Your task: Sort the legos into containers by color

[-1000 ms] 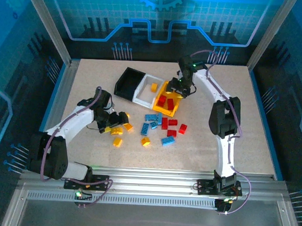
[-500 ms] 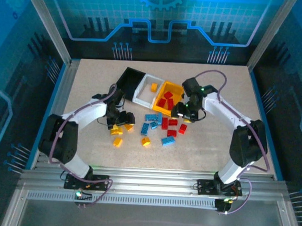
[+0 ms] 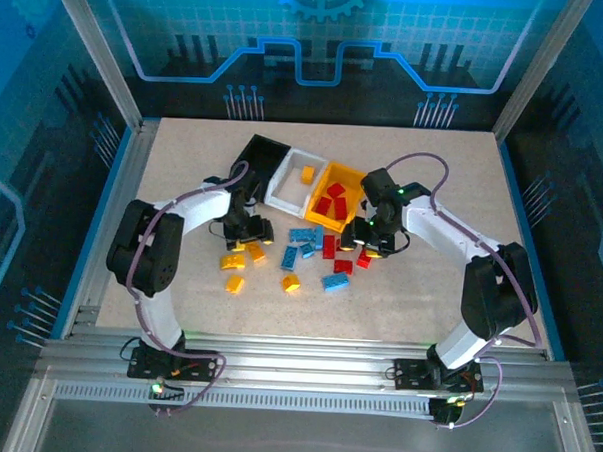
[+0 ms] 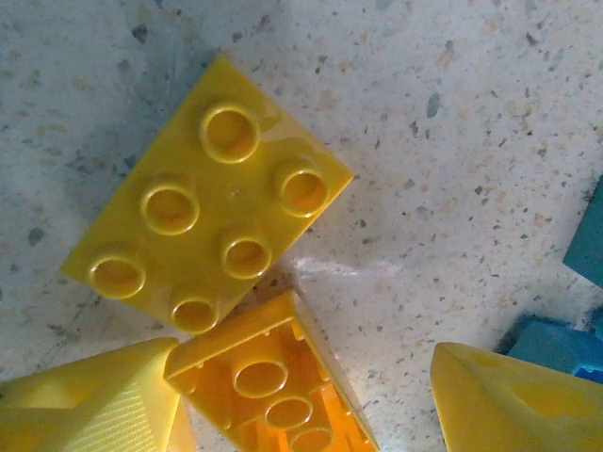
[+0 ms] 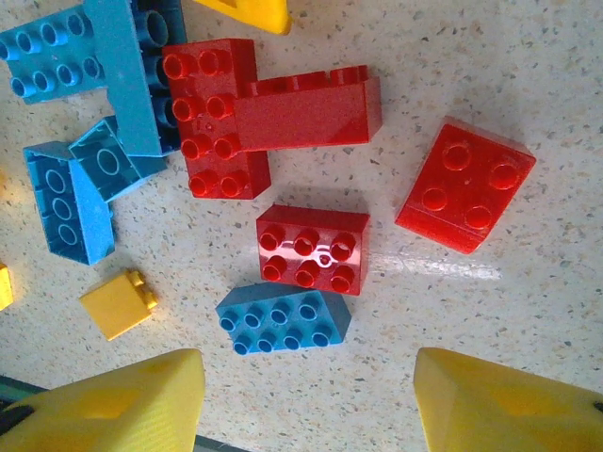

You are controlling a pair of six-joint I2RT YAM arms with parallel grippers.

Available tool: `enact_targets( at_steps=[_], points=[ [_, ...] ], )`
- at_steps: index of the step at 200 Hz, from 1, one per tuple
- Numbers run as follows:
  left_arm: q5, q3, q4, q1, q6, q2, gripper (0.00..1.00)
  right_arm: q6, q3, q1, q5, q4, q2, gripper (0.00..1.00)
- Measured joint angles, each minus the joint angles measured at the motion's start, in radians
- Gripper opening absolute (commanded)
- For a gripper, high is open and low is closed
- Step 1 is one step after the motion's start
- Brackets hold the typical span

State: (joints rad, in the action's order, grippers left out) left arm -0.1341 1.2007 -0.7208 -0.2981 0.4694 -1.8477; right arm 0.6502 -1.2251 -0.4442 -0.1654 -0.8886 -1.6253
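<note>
The containers stand in a row at the back: a black bin (image 3: 265,149), a white bin (image 3: 283,192) with one yellow brick, and a yellow-orange bin (image 3: 334,170) with red bricks. Red, blue and yellow legos lie loose on the table. My left gripper (image 3: 251,234) (image 4: 306,377) is low over the yellow ones and open. An overturned yellow-orange brick (image 4: 273,381) lies between its fingers, against the left finger (image 4: 94,400) and apart from the other. A studded yellow brick (image 4: 209,221) lies just beyond. My right gripper (image 3: 365,247) (image 5: 309,377) hangs open over the table, a blue brick (image 5: 283,318) and a red brick (image 5: 313,247) ahead of it.
More red bricks (image 5: 466,186) and blue bricks (image 5: 71,202) crowd the right wrist view, plus a small yellow one (image 5: 118,303). Loose yellow bricks (image 3: 235,283) and a blue brick (image 3: 335,281) lie nearer the arms. Metal frame posts and rails edge the table.
My left gripper has moved right toward the bins and its jaws have narrowed around the overturned brick. My right gripper has come down from over the yellow-orange bin to the red bricks.
</note>
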Motion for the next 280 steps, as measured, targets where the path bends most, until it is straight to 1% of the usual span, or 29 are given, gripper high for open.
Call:
enact_targets(
  at_steps=[23,51,72,94,122,146,166,193,210,226,243,270,280],
  points=[
    [0.0,0.003,0.001,-0.015,0.003,-0.021,0.62,-0.001,0.0,0.0,0.0,0.0,0.0,0.62],
    [0.019,0.003,-0.005,-0.023,0.012,-0.032,0.47,-0.004,0.0,0.0,0.0,0.0,0.0,0.62],
    [0.042,0.004,-0.017,-0.023,0.016,-0.034,0.34,-0.005,0.0,0.0,0.0,0.0,0.0,0.62],
    [0.04,0.013,-0.023,-0.024,0.017,-0.034,0.28,-0.008,0.001,0.0,0.0,0.0,0.0,0.62],
    [0.021,0.014,-0.023,-0.025,0.018,-0.033,0.26,-0.012,0.021,0.0,0.0,0.008,0.005,0.62],
    [-0.022,0.017,-0.027,-0.027,0.021,-0.021,0.26,-0.003,0.057,-0.002,0.0,0.008,0.015,0.62],
    [-0.048,0.061,-0.048,-0.027,0.023,0.003,0.27,0.017,0.094,-0.019,0.0,0.011,0.019,0.64],
    [-0.077,0.235,-0.065,-0.027,0.023,0.0,0.27,0.049,0.147,-0.053,0.0,0.026,0.025,0.64],
    [-0.084,0.391,-0.083,-0.027,0.022,-0.03,0.27,0.057,0.166,-0.051,0.004,0.028,0.029,0.64],
    [-0.085,0.544,-0.089,-0.027,0.021,-0.096,0.27,0.057,0.168,-0.04,0.008,0.031,0.029,0.64],
    [-0.084,0.668,-0.095,-0.027,0.021,-0.177,0.28,0.056,0.168,-0.013,0.007,0.039,0.029,0.64],
    [-0.084,0.796,-0.121,-0.027,0.022,-0.309,0.28,0.043,0.168,0.044,0.007,0.038,0.029,0.64],
    [-0.083,0.827,-0.133,-0.027,0.022,-0.352,0.3,0.035,0.168,0.063,0.007,0.037,0.029,0.64]
  ],
)
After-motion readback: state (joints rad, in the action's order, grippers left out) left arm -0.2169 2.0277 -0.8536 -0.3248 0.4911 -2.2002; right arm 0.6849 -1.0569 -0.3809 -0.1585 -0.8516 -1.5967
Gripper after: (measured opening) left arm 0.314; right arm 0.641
